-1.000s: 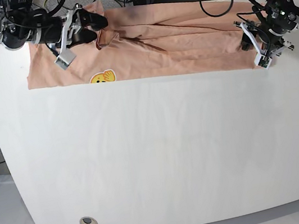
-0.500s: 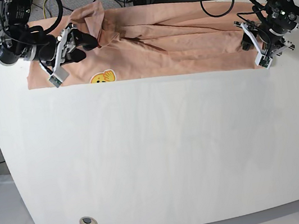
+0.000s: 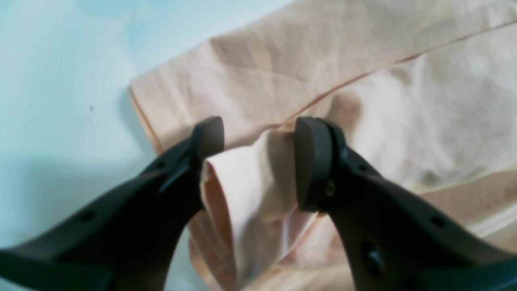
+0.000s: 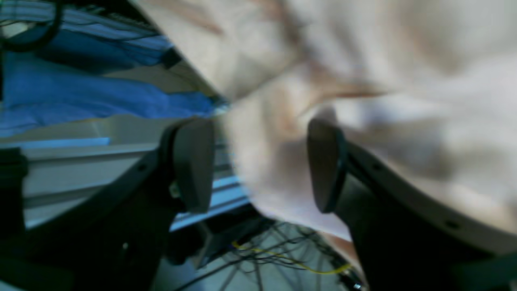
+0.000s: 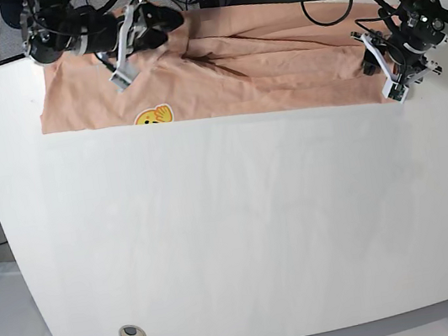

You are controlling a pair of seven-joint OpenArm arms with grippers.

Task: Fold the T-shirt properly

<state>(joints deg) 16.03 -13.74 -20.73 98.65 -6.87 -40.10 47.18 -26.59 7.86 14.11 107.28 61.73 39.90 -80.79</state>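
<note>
Lying along the far edge of the white oval table [image 5: 236,243], from about 10 to 2 o'clock, the plain salmon-peach cotton T-shirt [image 5: 242,67] is seen rumpled lengthwise, its small yellow cartoon print [image 5: 154,116] facing up near 11 o'clock. At 2 o'clock the left gripper [image 3: 258,149] is held at the shirt's end; its dark jaws are spread, with a raised roll of fabric standing between them. Contact on both pads cannot be confirmed, so no firm pinch is recorded. At 11 o'clock the right gripper [image 4: 260,161] is positioned over bunched cloth at the table's back edge, jaws likewise spread; the wrist view is blurred, and fabric is seen between the jaws without clear clamping.

Risks noted: only the top layer may be caught on closing, so the layers could separate when lifted. Cloth at 11 o'clock overhangs the edge and could be dragged off the table. Uneven pulls by the two arms would be expected to skew the fold.
</note>
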